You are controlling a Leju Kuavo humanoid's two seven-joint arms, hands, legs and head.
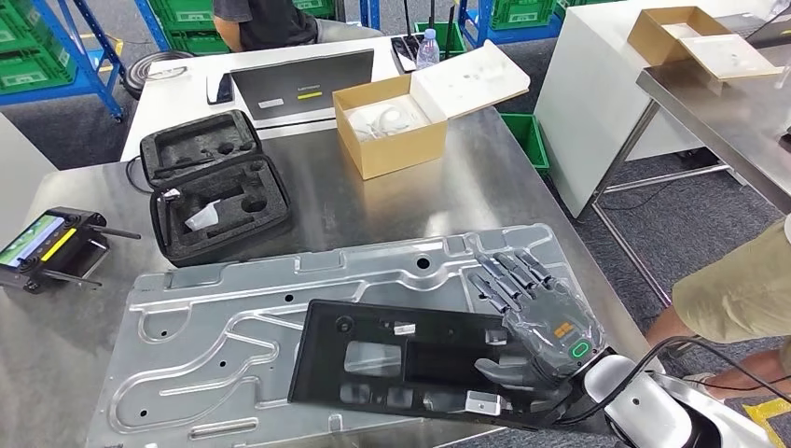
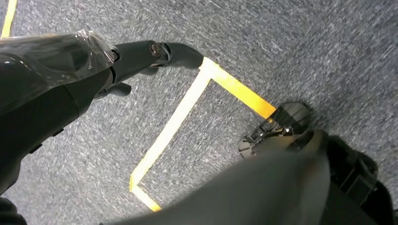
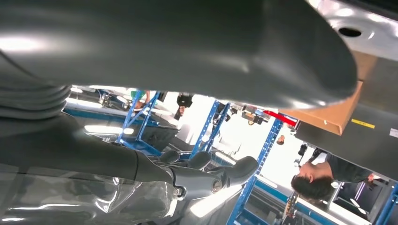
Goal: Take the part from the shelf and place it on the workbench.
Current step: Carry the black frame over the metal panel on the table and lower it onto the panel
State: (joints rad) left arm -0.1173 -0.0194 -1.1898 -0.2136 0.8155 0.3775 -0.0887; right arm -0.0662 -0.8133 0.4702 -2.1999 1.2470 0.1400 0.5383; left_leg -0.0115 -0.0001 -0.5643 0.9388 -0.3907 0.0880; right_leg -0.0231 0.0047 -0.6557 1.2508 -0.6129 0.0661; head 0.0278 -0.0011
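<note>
The black frame-shaped part (image 1: 401, 359) lies flat on a large stamped silver metal plate (image 1: 215, 327) at the near edge of the steel workbench (image 1: 373, 205). My right hand (image 1: 536, 322) hovers over the part's right end, fingers stretched toward the far side, thumb pointing across the part. In the right wrist view nothing sits between the thumb and the fingers (image 3: 197, 176) of my right hand (image 3: 141, 173). My left hand (image 2: 94, 70) hangs over grey carpet with yellow tape lines and holds nothing.
Behind the plate stand an open black foam case (image 1: 215, 182) and an open cardboard box (image 1: 392, 126). A handheld controller (image 1: 47, 247) lies at the left edge. One person (image 1: 737, 289) stands close at the right, another (image 1: 266, 21) behind the far table.
</note>
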